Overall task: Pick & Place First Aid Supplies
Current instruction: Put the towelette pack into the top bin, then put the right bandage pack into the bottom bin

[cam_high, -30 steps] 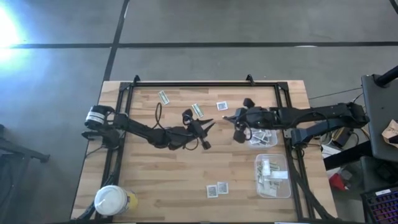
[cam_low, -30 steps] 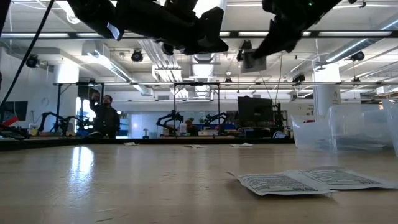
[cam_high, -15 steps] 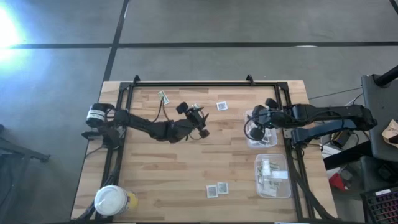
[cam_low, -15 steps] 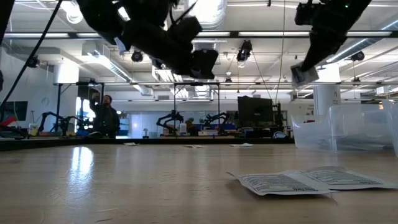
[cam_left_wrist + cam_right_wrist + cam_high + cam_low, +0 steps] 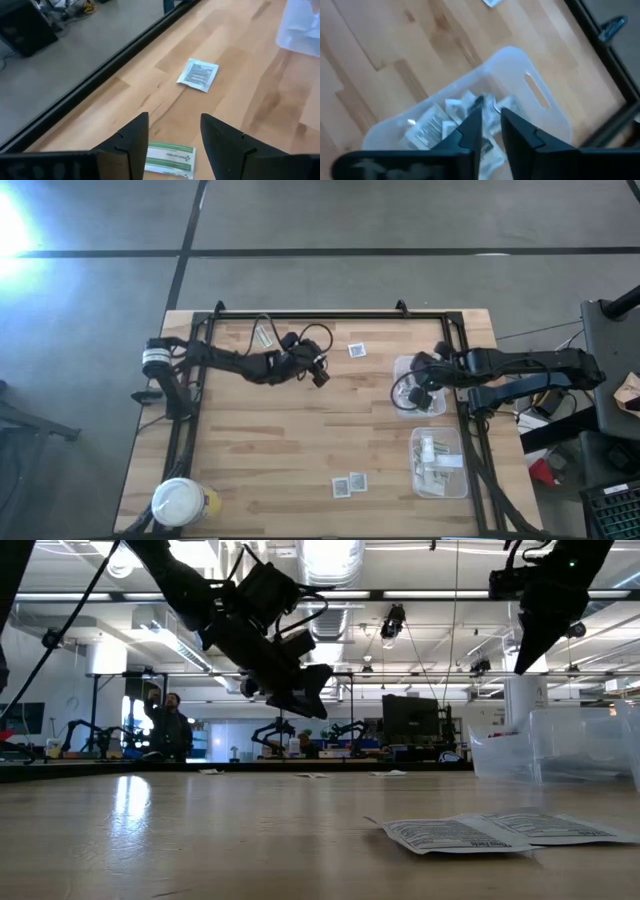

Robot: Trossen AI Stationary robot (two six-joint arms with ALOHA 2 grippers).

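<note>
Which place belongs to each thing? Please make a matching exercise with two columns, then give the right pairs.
Things:
1. round jar
2. left gripper
3. right gripper
4. pair of square packets

Places:
A. open, above a green-and-white strip on the wood
B. over the clear tub that holds white packets
C. on the table's near left corner
D. flat on the wood near the table's near edge, left of the nearer tub

Pairs: 1-C, 2-A, 3-B, 4-D
</note>
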